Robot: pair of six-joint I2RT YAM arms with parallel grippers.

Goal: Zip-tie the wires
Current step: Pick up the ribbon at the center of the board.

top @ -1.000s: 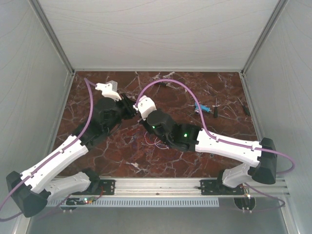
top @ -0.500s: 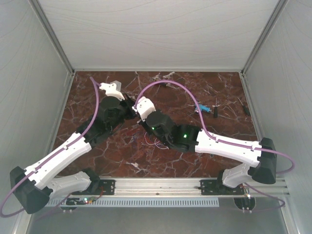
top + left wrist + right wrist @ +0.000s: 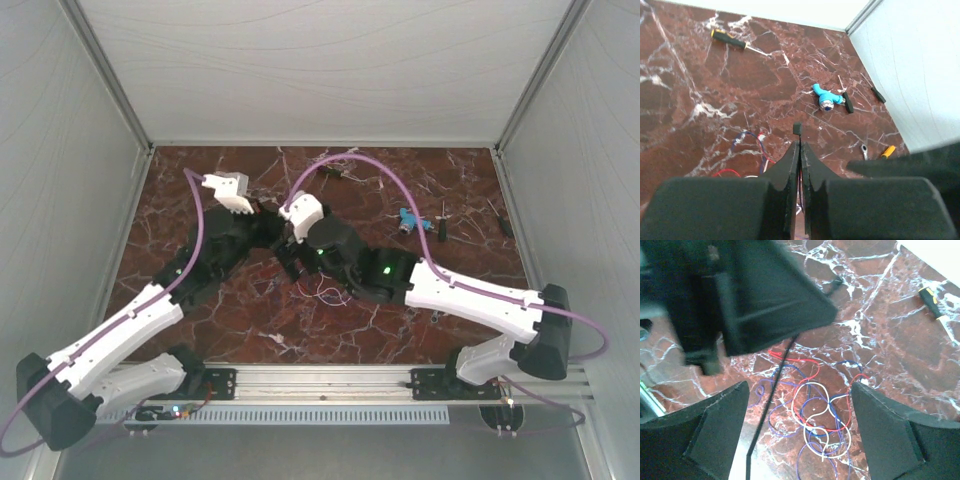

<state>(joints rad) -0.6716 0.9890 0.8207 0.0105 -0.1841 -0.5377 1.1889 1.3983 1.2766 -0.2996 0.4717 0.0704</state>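
Observation:
The wires (image 3: pixel 810 383) lie as a loose tangle of blue-purple, white and red loops on the marble, also visible as the wires (image 3: pixel 322 290) under the right arm and the wires (image 3: pixel 747 135) in the left wrist view. My right gripper (image 3: pixel 800 387) hangs open above them, one finger on each side. My left gripper (image 3: pixel 799 145) is shut on a thin black zip tie (image 3: pixel 797 128), whose head pokes out past the tips. The zip tie (image 3: pixel 771 390) strip slants down across the left of the tangle. The left gripper (image 3: pixel 268 224) sits just behind the right gripper (image 3: pixel 292 262).
A blue-handled tool (image 3: pixel 408 218) and a black screwdriver (image 3: pixel 441 222) lie at the right back. A yellow-and-black screwdriver (image 3: pixel 730 40) lies far off, and a small wrench (image 3: pixel 864 150) near the right wall. Lilac arm cables (image 3: pixel 370 170) arch overhead. Grey walls enclose the table.
The right gripper has opened over the wires. The left gripper has closed on the zip tie and shifted slightly right.

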